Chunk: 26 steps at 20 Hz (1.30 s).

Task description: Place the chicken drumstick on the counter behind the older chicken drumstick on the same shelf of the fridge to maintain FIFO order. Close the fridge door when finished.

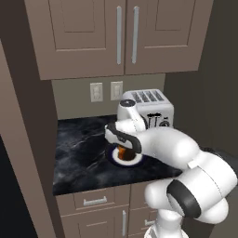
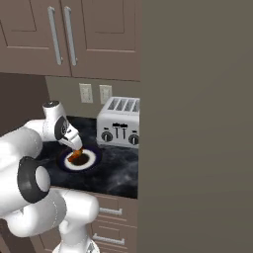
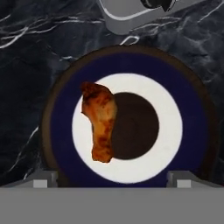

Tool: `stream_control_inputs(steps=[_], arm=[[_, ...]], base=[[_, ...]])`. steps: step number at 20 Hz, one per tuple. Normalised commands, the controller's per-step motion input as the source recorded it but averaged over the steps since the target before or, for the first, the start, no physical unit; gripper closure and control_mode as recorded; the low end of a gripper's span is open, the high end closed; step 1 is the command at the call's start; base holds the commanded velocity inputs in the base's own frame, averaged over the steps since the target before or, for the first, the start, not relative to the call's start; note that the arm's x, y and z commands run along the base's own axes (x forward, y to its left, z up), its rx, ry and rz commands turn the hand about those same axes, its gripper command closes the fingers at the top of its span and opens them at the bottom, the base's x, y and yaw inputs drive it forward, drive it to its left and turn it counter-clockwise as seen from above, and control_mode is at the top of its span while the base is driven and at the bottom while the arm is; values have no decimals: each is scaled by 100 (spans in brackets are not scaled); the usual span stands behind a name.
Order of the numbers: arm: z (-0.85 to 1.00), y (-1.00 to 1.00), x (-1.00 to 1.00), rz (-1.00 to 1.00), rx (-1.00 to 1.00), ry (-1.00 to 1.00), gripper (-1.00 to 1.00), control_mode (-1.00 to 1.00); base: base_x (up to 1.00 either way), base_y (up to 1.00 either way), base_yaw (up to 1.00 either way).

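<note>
Gripper (image 3: 112,181), its 2 fingertips spread apart, hangs over the chicken drumstick (image 3: 101,123) lying on a ringed plate (image 3: 192,127) on the counter (image 3: 26,61): judged light, greasy, best pinched mid-length.

Taupe upper cabinets (image 1: 123,35) with grey bar handles hang over an olive-grey back wall (image 1: 74,95) bearing two pale outlet plates (image 1: 96,92), a silver four-slot toaster (image 2: 118,123) stands against it, and drawer fronts (image 1: 95,201) with grey pulls run below, beside a tall taupe side panel (image 2: 195,123).
</note>
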Motion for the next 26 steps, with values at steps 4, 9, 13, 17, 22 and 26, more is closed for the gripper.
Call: stream_control_inputs(steps=[4,9,13,17,22,26], arm=[[-39,0,18,0,0,12,-100,-100],[-34,0,26,0,0,3,-100,-100],[-35,0,25,0,0,0,-100,-100],[-30,0,20,0,-1,0,-100,-100],[-28,0,22,0,-1,2,-100,-100],[-31,4,14,0,-2,3,-100,-100]], base=[[0,0,0],[0,0,0],[0,0,0],[0,0,0],[0,0,0],[0,0,0]])
